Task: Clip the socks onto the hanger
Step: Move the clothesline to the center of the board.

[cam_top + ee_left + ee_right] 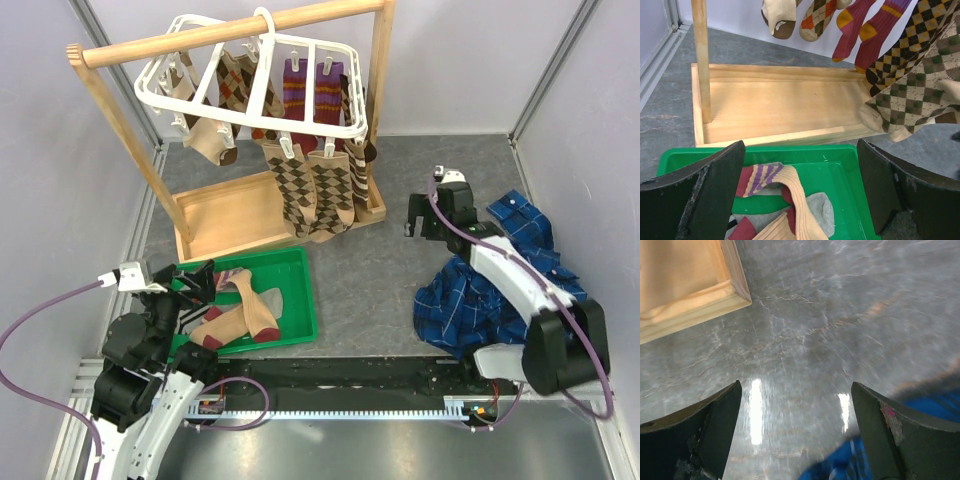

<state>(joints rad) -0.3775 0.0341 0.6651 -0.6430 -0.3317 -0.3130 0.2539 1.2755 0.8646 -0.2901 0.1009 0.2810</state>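
1. The hanger: white plastic rectangular grid with small white clips along its underside. It hangs by its top hook from the wooden rail, tilted, left end higher.
2. The socks: loose, overlapping heap in the green tray, others clipped to the hanger.
3. Tan sock: ribbed, maroon toe, draped over the others; a cuff striped purple, yellow and maroon lies beside it.
4. Grey sock: flat beneath the tan one, partly covered.

Robot lab cell: plain partition walls, aluminium mounting rail, grey tabletop.
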